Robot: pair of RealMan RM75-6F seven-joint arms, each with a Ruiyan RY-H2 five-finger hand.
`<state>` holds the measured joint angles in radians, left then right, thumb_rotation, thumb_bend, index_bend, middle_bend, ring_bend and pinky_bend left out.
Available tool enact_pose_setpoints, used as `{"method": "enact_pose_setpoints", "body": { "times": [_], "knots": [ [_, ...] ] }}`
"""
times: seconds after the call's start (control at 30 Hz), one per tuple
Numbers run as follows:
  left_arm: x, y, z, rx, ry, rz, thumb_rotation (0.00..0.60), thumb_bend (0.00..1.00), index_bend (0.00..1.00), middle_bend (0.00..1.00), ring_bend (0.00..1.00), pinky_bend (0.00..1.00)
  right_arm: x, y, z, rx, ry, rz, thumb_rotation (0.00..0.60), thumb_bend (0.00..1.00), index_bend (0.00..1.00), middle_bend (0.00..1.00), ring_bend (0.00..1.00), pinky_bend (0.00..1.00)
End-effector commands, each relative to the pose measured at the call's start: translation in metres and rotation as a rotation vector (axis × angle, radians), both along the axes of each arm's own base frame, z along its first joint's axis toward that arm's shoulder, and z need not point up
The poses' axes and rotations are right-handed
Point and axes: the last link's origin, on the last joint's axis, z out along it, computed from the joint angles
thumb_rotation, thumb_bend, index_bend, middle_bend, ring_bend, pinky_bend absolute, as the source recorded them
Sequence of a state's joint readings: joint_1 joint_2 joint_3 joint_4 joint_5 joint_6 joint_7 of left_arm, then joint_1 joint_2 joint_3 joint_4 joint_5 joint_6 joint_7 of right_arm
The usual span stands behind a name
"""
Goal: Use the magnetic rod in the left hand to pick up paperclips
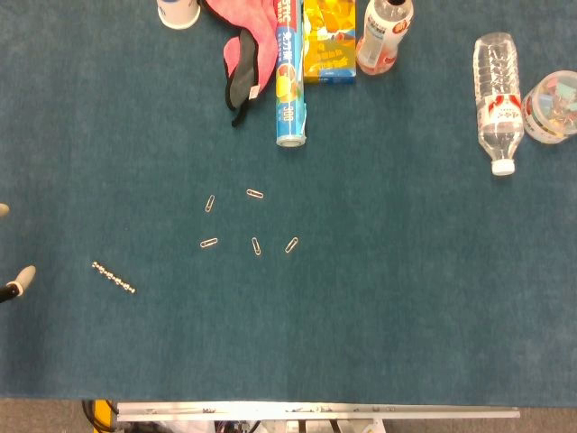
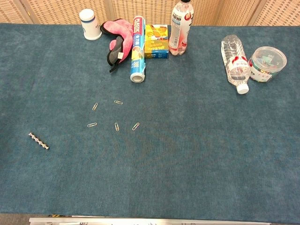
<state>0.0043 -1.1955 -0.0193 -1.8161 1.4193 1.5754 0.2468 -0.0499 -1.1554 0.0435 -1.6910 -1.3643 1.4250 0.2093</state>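
The magnetic rod (image 1: 114, 278) (image 2: 39, 140), a short silvery beaded stick, lies flat on the blue table cloth at the left, and nothing touches it. Several paperclips (image 1: 255, 244) (image 2: 116, 126) lie scattered in a loose cluster right of the rod, near the table's middle. Of my left hand (image 1: 20, 280) only two pale fingertips show at the left edge of the head view; they are apart, hold nothing and lie left of the rod. The chest view does not show it. My right hand appears in neither view.
Along the far edge stand a white cup (image 2: 90, 24), a pink cloth (image 2: 118, 35), a lying foil roll (image 2: 137, 51), a yellow box (image 2: 156, 42) and a drink bottle (image 2: 178, 28). A lying water bottle (image 2: 234, 63) and a clear tub of clips (image 2: 267, 58) sit at the far right.
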Motion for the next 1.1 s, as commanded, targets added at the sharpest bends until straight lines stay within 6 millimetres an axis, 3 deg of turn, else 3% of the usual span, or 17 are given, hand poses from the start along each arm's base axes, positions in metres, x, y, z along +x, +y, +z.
{"method": "enact_pose_setpoints", "body": {
  "times": [0.03, 0.57, 1.1],
  "knots": [
    [-0.002, 0.001, -0.003, -0.009, 0.004, 0.003, 0.600, 0.02, 0.31, 0.00, 0.00, 0.07, -0.001, 0.001, 0.000, 0.000, -0.003, -0.003, 0.600, 0.31, 0.60, 0.45, 0.37, 0.54],
    [0.002, 0.002, -0.011, -0.139, -0.052, -0.053, 0.600, 0.02, 0.29, 0.00, 0.00, 0.07, 0.006, 0.001, 0.020, -0.047, 0.055, 0.038, 0.600, 0.31, 0.60, 0.45, 0.37, 0.54],
    [0.007, 0.001, -0.060, -0.259, -0.105, -0.091, 0.600, 0.02, 0.24, 0.00, 0.00, 0.07, 0.011, 0.003, 0.042, -0.112, 0.079, 0.052, 0.600, 0.31, 0.60, 0.45, 0.37, 0.54]
  ]
}}
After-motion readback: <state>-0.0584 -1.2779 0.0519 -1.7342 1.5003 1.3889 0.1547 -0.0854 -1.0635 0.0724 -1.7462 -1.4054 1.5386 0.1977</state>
